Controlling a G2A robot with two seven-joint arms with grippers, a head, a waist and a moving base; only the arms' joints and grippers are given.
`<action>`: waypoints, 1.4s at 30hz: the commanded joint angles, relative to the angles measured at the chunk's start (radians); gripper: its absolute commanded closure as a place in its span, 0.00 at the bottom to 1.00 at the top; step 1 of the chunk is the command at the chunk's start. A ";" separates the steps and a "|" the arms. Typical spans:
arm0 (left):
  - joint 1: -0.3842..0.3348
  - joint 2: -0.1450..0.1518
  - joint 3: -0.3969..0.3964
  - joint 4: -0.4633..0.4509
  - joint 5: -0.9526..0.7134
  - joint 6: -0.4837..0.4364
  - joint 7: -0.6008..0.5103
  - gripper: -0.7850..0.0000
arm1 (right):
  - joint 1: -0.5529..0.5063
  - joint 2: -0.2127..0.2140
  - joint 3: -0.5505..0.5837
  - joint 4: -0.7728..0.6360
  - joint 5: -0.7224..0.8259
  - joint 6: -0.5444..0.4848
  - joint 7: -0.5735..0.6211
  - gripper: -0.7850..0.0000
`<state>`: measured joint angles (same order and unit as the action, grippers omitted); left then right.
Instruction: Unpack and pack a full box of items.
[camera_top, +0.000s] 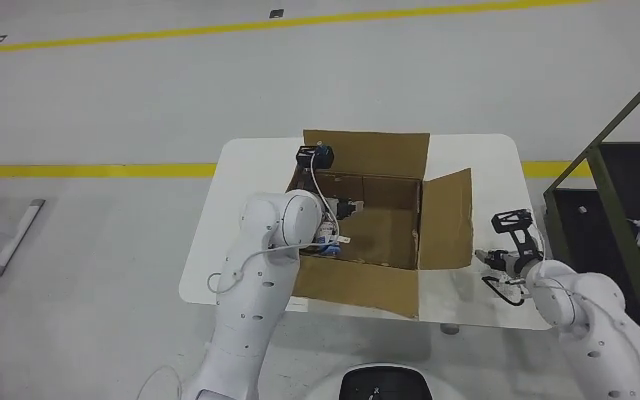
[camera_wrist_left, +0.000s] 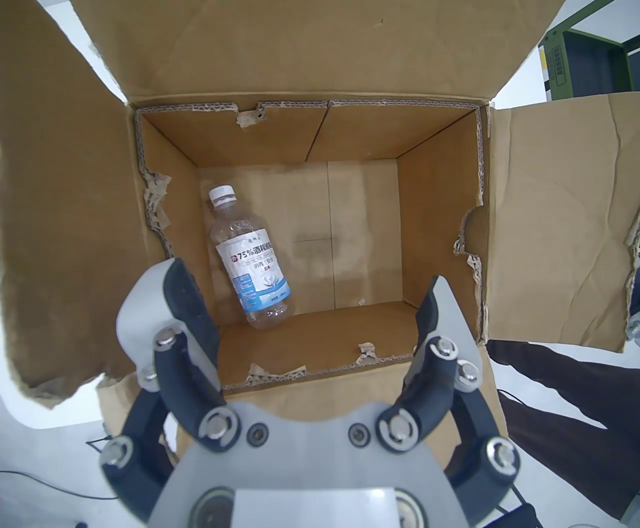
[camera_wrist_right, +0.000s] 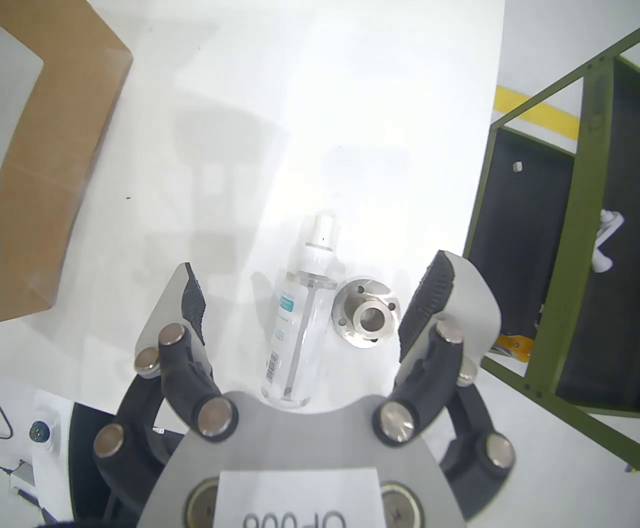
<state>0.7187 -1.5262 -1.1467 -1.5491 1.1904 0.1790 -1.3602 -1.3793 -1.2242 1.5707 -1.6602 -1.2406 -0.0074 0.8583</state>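
White table (camera_top: 250, 200), box (camera_top: 360, 285), bottle (camera_wrist_left: 250, 260) inside

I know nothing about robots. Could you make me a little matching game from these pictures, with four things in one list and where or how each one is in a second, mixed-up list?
Things
1. capped bottle
2. spray bottle
3. flange
4. left gripper

Places or states
A. shiny metal, on the table, with a hole through its middle
B. lying on the floor of the box
C. open, above the box's opening
D. clear, on the table, right beside the metal part

Pairs: 1-B, 2-D, 3-A, 4-C
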 joint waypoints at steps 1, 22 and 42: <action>0.000 0.000 0.000 0.000 0.000 0.000 0.000 0.00 | 0.017 -0.001 -0.018 0.022 -0.008 0.013 0.025 0.00; 0.000 0.000 0.000 0.000 0.000 0.000 0.000 0.00 | 0.043 0.001 -0.068 0.092 -0.016 -0.013 0.063 0.27; 0.020 0.006 0.003 -0.036 0.045 -0.049 0.073 0.00 | 0.055 0.002 -0.024 0.107 0.138 0.002 0.045 1.00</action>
<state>0.7310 -1.5236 -1.1452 -1.5686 1.2047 0.1539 -1.3267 -1.3269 -1.2219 1.5308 -1.5533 -1.1462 -0.0036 0.9052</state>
